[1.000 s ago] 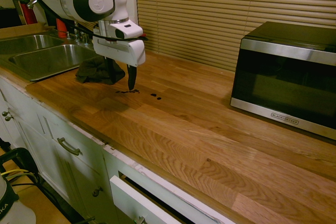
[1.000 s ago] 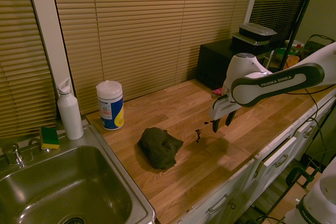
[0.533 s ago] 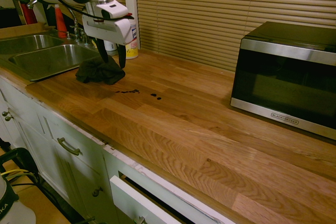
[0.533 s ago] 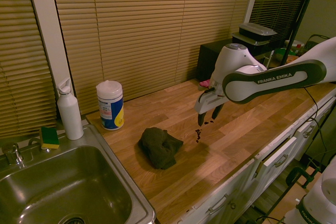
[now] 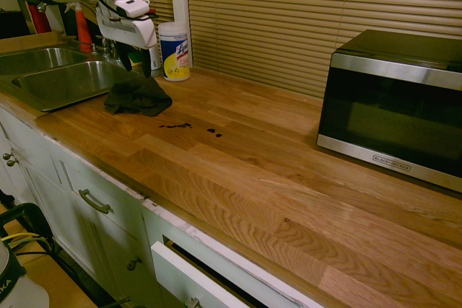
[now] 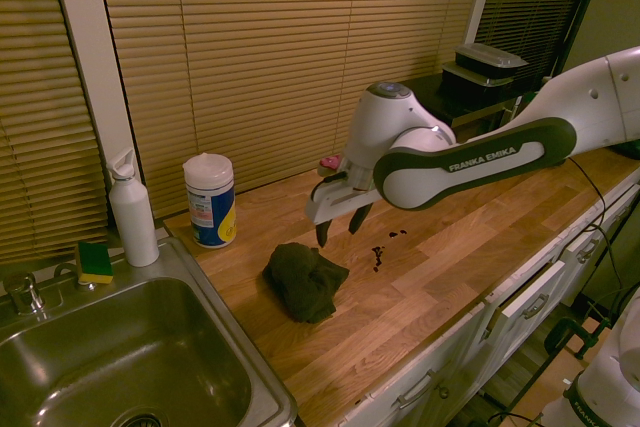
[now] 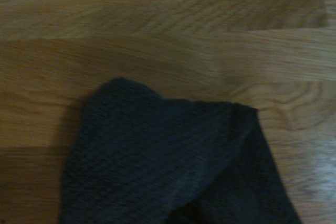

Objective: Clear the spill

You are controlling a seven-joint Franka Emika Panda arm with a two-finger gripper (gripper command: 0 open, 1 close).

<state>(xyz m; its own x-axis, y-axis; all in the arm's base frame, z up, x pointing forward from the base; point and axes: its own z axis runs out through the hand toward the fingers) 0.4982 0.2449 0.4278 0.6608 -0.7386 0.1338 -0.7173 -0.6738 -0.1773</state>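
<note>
Since a second ago the gripper has left its place over the spill and travelled along the counter toward the sink; it now hangs above the dark cloth, while the cloth and the drops lie where they did before. In the first exterior view the move uncovers the wipes canister, hidden behind the arm earlier.

The white arm reaches in over the counter with its wrist bent so the gripper points steeply downward, a little tilted. Its two dark fingers stand wide apart with nothing between them, clear of the cloth below.

The spill — a short thin streak and a few tiny dark drops — sits on the bare wooden countertop, just beside the cloth on the side away from the sink. The countertop is butcher-block wood, warm brown with plain grain in long strips. The cloth is crumpled into a soft heap; the wrist view shows its fine woven texture and rounded folds against the wood. The sink is brushed steel, and a black-and-steel microwave stands well apart at the far end.
</note>
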